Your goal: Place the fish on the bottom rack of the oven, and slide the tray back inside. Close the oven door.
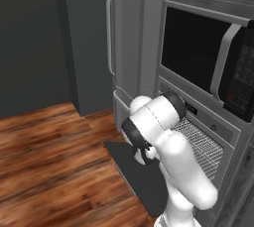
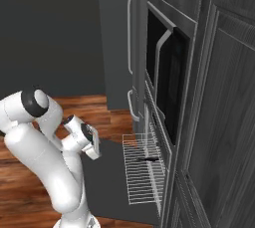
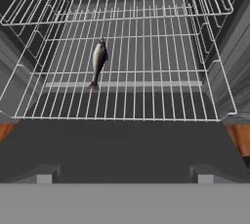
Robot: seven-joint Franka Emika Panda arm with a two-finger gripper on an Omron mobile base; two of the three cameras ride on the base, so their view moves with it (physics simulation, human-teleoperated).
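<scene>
While its jaws stand apart and grip nothing, the gripper point(image 2: 92, 145) hangs back from the pulled-out bottom rack point(image 3: 146, 71), its dark fingertips point(image 3: 44, 173) low in the hand view. The fish point(image 3: 98, 61) lies on the wire grid, above the lowered oven door point(image 3: 122, 145). Placing looks finished; sliding the tray into the oven point(image 2: 162, 137) seems the step in hand, calling for a push on the rack's front edge
</scene>
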